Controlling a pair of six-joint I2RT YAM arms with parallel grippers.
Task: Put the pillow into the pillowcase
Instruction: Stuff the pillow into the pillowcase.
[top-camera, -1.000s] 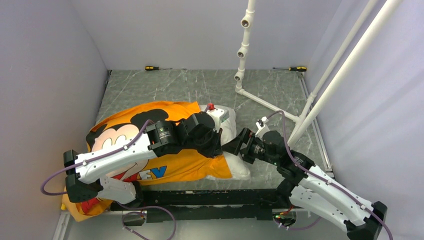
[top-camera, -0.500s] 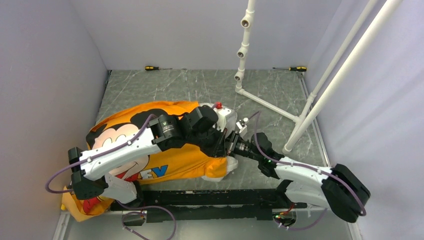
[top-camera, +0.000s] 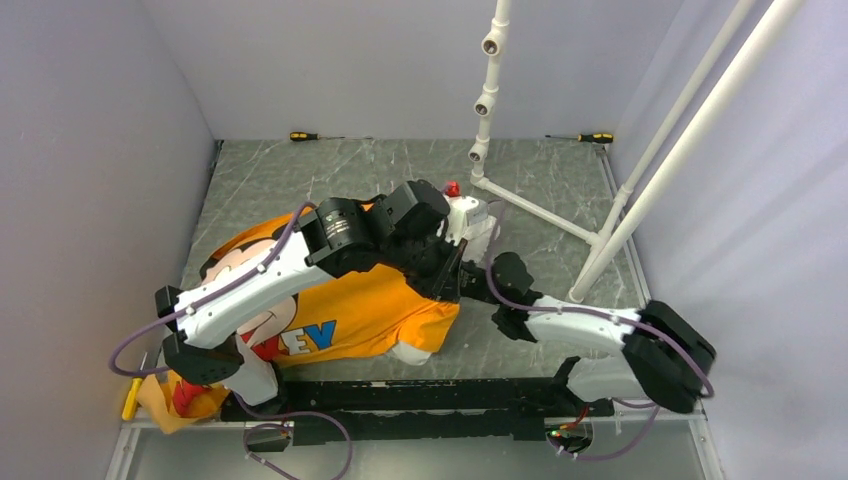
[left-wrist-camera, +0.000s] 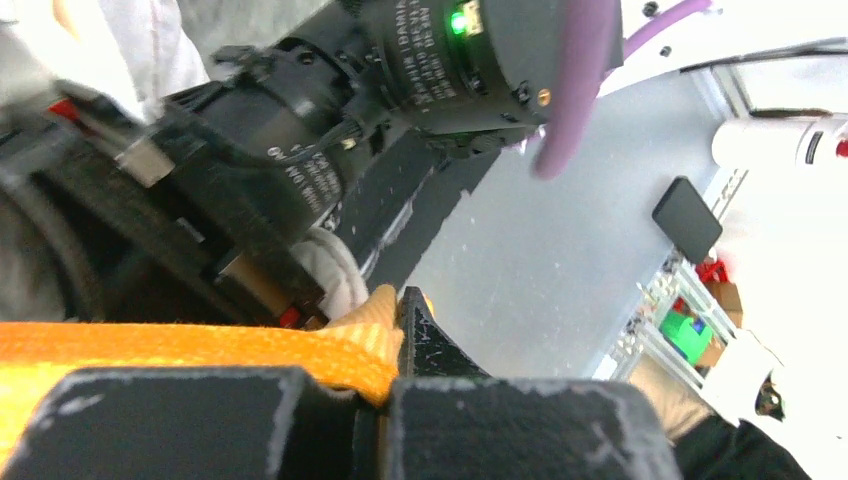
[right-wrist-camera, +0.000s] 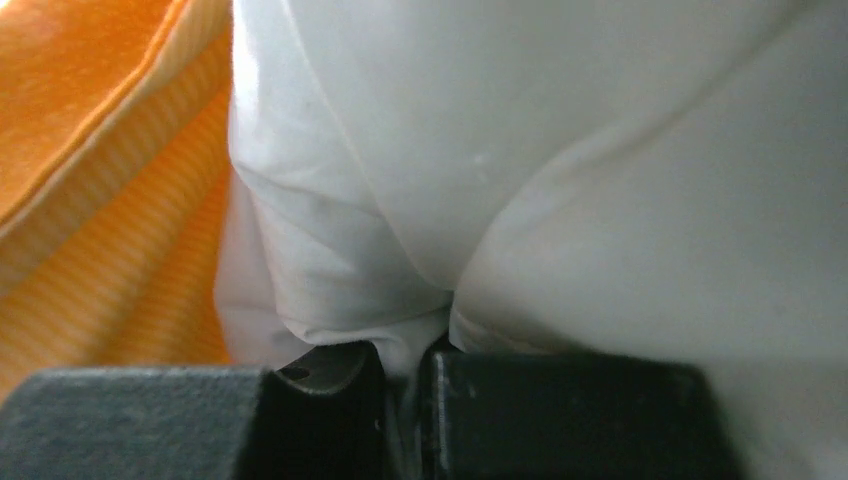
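Left tool (left-wrist-camera: 372, 388) is clamped shut on the orange hem of the pillowcase (top-camera: 385, 312). In its wrist view the fabric edge runs in from the left and is pinched between the two black fingers (left-wrist-camera: 180, 425), with the right arm's dark wrist housing close above. From overhead, the left arm crosses the case from its base at the near left to the case's open right-hand end, where the tool points down at the mouth.

The pillowcase lies across the left and middle of the grey marbled surface (top-camera: 300, 175), and its near-left corner is bunched beside the left arm's base. Part of a cartoon face and some blue letters (top-camera: 308, 338) show on its top beside the arm. The pillow (top-camera: 478, 222) sits in the case with only its right end showing. At the far side the left arm's white camera mount carries a small red spot (top-camera: 452, 188), and at the near side a small white corner (top-camera: 415, 352) pokes out under the orange hem.

Right tool (right-wrist-camera: 405, 385) is closed on a fold of the white pillow fabric, which bunches into the narrow slit between its fingers. Orange case cloth lies just left of that fold. Overhead, the right arm stretches low from its base at the near right toward the mouth and meets the left tool there.

Farther right stands a white pipe frame (top-camera: 487, 100). Two screwdrivers (top-camera: 305, 136) lie at the far edge, well apart.
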